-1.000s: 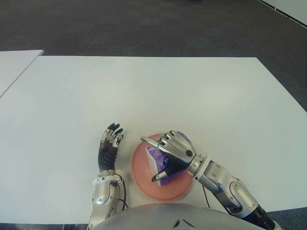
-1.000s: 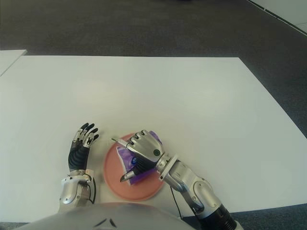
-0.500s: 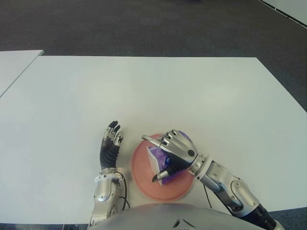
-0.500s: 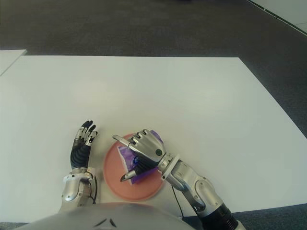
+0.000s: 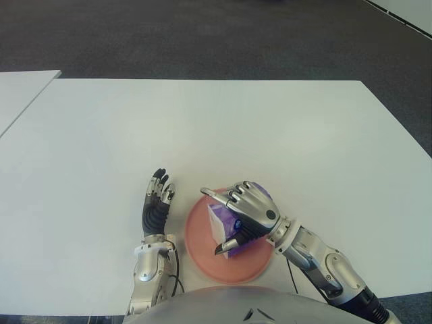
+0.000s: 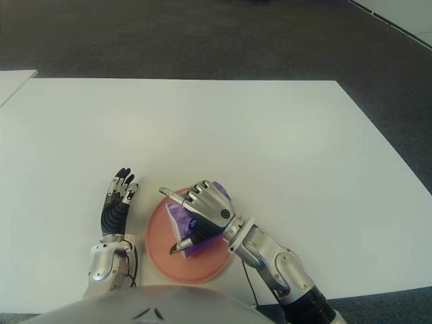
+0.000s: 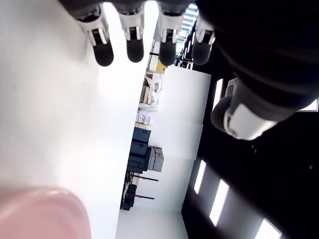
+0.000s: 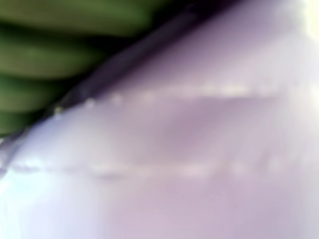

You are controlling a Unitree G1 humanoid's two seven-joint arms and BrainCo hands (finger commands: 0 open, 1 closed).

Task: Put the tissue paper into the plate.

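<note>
The right hand (image 5: 244, 214), fingers curled around the purple-and-white tissue paper pack (image 5: 223, 226), holds it directly over the round pink plate (image 5: 199, 246); the left hand (image 5: 155, 202) is open alongside.

I see the purple-and-white tissue paper pack (image 5: 223, 226) standing tilted inside the round pink plate (image 5: 202, 253), right of its centre.

Silver hands (image 5: 251, 210), black-tipped fingers (image 5: 160, 177)

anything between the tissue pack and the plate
Nothing visible. The right hand grips the tissue pack directly over the plate, which holds nothing else. The left hand shows open beside the plate, on its left.
</note>
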